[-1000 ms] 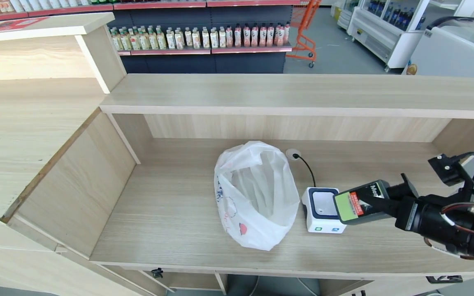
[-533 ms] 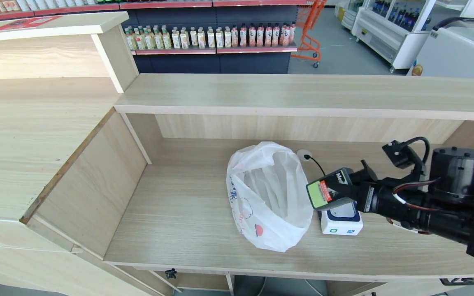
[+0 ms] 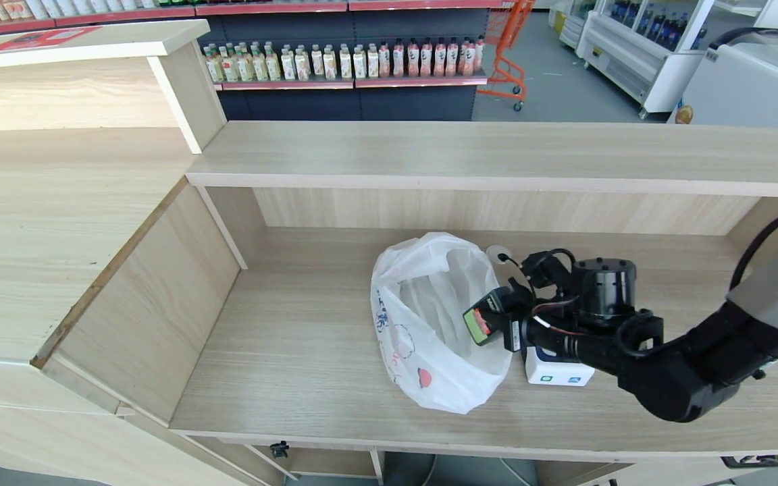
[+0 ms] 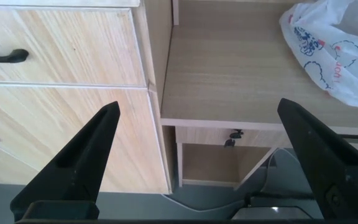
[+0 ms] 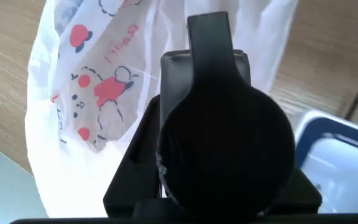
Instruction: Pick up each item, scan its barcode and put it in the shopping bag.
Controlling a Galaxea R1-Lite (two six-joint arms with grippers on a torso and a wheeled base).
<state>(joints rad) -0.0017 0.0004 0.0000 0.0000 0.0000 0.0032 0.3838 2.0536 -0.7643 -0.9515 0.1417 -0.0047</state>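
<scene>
We pinch the dark, green-ended box (image 3: 479, 325) in our right pincer (image 3: 501, 318) at the mouth of the white plastic shopping bag (image 3: 410, 351), ready to drop it in. Our left pincer (image 4: 197, 109) hangs spread.

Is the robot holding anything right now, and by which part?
Yes: the right gripper grips a small dark box by its rear end, green-and-red end toward the shopping bag. The left gripper holds nothing.

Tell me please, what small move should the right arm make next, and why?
Probably carry the box a little further over the open mouth of the shopping bag and lower it before releasing. The right gripper holds the box only at the bag's rim, on the side of the scanner, so letting go here might drop it outside.
</scene>
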